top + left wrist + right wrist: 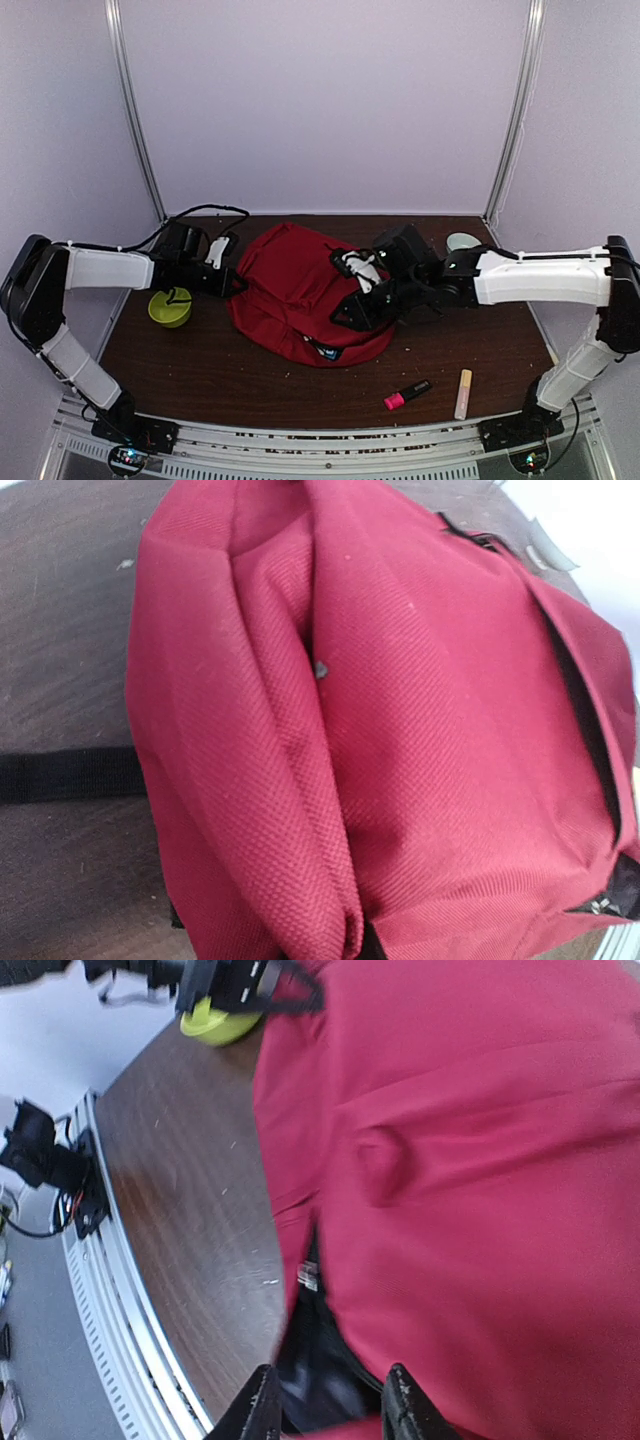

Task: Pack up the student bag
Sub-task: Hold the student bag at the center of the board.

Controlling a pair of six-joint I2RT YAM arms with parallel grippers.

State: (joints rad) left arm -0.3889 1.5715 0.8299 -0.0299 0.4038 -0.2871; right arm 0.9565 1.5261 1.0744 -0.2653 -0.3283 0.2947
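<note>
- Red cloth fills most of the scene: the student bag (290,290) lies slumped in the middle of the table (200,380), between the two arms.
- Its mouth looks only partly open. The right wrist view shows a dark slit along the near edge, and the left wrist view a narrow dark gap along the zip on the right side.
- Left gripper (232,280): closed tight, with its tip against the bag's left edge. Its fingers do not show in its own camera, so I cannot tell whether it pinches cloth or a strap.
- Right gripper (330,1405): fingers part-way apart, set on either side of the dark slit at the bag's near right. No firm hold on the cloth shows yet.
- Nothing can be seen inside the bag.
- Lying outside it: a pink marker (407,395) and a pale stick (464,393) near the front right, a green round thing (170,307) at the left, and a pale round thing (462,242) at the far right.
- My judgement: packing is at an early stage. The arms appear to be getting the mouth open, and the loose items have yet to go in.
</note>
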